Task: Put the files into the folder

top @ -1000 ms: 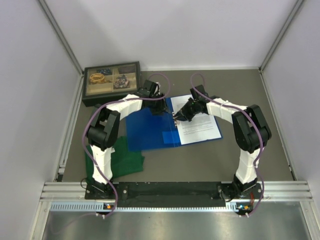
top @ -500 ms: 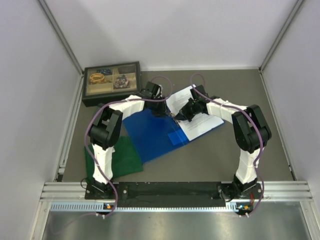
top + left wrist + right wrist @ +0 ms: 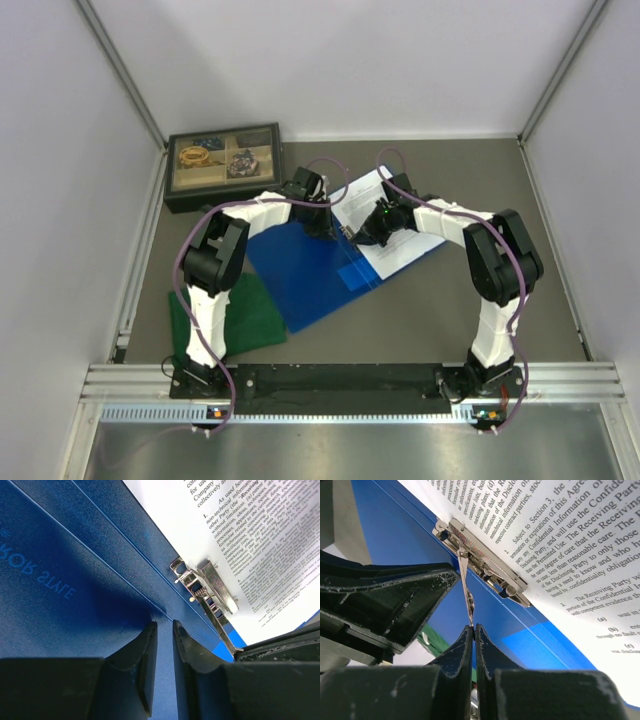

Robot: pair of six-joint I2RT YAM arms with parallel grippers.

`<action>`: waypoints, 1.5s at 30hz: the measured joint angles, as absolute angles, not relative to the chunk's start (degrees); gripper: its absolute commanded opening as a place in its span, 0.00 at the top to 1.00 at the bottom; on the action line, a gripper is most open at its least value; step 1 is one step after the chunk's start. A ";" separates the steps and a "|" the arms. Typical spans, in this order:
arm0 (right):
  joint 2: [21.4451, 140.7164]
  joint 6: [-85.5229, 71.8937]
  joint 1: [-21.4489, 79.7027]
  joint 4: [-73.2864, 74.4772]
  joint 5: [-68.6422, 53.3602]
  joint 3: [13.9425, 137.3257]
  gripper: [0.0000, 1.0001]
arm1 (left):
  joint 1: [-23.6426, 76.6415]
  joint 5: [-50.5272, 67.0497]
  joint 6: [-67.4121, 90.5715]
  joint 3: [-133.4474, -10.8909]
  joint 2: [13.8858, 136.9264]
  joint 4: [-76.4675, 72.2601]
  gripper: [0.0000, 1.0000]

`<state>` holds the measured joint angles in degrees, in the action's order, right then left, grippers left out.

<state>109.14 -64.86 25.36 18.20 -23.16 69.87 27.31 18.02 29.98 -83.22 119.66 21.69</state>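
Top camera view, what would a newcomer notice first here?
The bright blue folder lies open mid-table, with white printed files on its right half. Both arms bend inward over its spine: the right gripper is shut on the thin clip lever, the left gripper poised beside it, jaws slightly apart. At the left, a green cloth lies near and a compartmented box far.

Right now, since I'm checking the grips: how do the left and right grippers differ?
The left gripper has its jaws slightly apart with nothing between them; the right gripper is shut on the thin lever of the clip. The left gripper hangs over bare folder cover; the right gripper is beside the files. Both are near the folder's spine.
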 measured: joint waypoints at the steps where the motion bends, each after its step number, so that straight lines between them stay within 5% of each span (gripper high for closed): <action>1: 109.14 -63.96 25.28 18.28 -23.14 69.87 1.00 | 27.27 18.26 29.78 -83.24 119.83 21.69 0.79; 45: 114.52 -48.01 21.08 24.27 -21.61 75.18 1.00 | 25.26 24.47 28.75 -81.71 121.14 18.13 0.89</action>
